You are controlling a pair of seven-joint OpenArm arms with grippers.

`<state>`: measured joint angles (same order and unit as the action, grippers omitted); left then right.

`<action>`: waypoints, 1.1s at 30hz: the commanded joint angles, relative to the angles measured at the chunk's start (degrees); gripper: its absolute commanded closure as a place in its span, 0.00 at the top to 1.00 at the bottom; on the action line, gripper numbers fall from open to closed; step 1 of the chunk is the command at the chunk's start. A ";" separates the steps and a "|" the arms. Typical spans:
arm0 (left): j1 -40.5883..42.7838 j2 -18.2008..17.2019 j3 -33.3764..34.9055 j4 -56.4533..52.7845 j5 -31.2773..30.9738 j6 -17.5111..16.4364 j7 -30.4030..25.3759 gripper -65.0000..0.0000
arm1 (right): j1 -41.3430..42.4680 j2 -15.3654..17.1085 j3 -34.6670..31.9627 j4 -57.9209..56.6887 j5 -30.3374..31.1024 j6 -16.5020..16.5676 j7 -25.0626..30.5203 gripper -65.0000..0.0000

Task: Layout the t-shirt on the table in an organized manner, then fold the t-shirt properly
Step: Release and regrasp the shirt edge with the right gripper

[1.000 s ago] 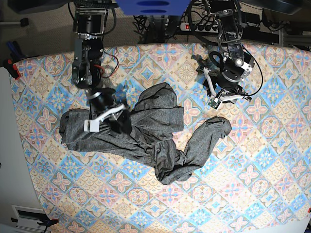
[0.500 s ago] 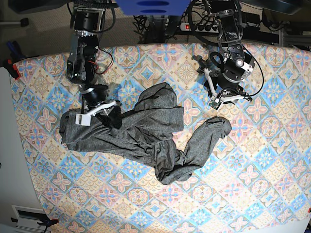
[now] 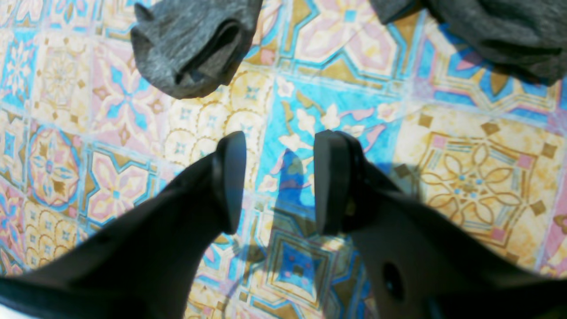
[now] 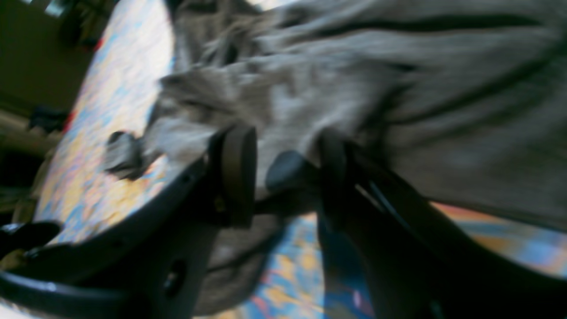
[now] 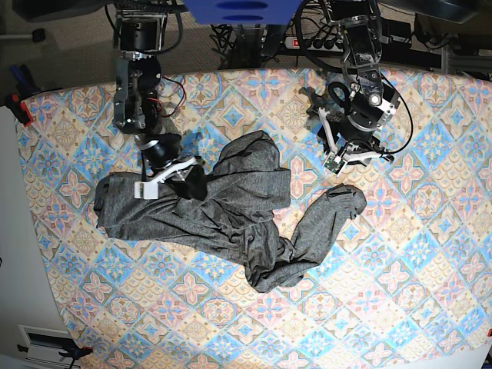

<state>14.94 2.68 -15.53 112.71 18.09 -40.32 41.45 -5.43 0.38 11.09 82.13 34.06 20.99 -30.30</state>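
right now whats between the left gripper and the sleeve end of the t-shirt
Only bare patterned table. In the left wrist view the left gripper hangs open over the cloth, and the t-shirt sleeve end lies just beyond its fingertips, untouched.

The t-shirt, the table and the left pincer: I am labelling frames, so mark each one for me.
t-shirt [image 5: 231, 207]: base view, bunched middle.
table [image 5: 415, 254]: base view, bare patterned cloth.
left pincer [image 3: 277, 181]: left wrist view, gap between the fingertips.
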 commanded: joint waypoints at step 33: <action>-0.30 1.15 0.01 1.01 -0.55 0.32 -0.88 0.38 | 5.48 0.10 -9.73 -5.16 0.88 0.68 1.07 0.35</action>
<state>14.96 3.84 -15.53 112.71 18.06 -40.34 41.43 -0.62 -0.05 1.04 76.07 34.26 21.39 -30.61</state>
